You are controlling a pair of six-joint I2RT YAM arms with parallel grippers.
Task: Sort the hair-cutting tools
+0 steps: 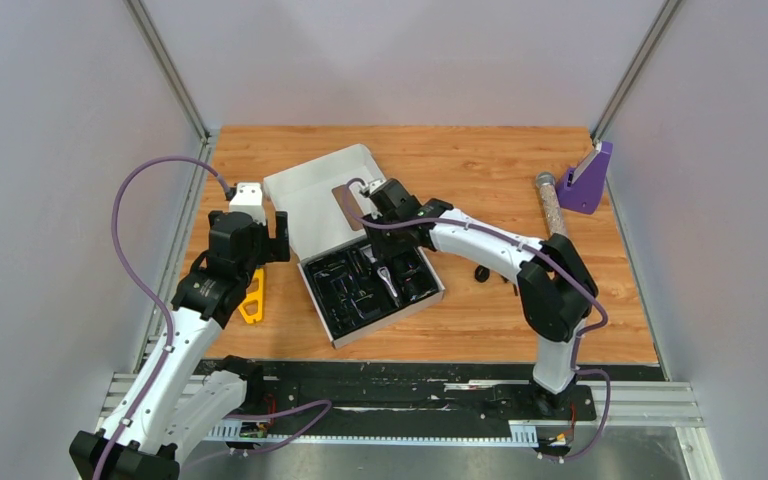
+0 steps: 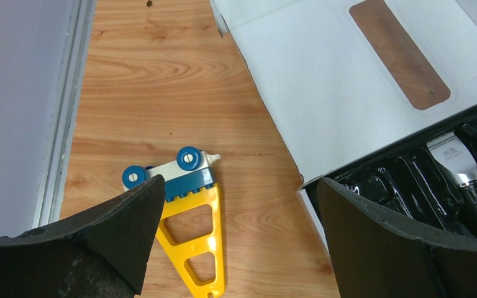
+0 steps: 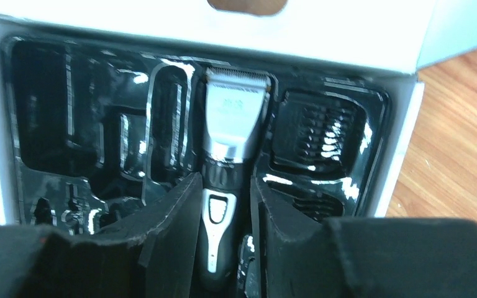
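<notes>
Currently we find the clipper point(image 3: 233, 118) lying in the middle slot of the black tray point(image 3: 37, 124) inside the open box point(image 1: 312, 195), blade head toward the lid. The right pincer point(image 3: 223, 183) is at its handle, jaws part open; we cannot tell whether the pads touch it. A comb guard point(image 3: 320, 133) sits in the slot beside the clipper. The left pincer point(image 2: 239, 186) is spread wide and holds nothing, above the surface point(image 2: 149, 93) between the box and a yellow piece point(image 2: 195, 247). A small black part point(image 1: 482, 272) lies on the surface right of the box.
</notes>
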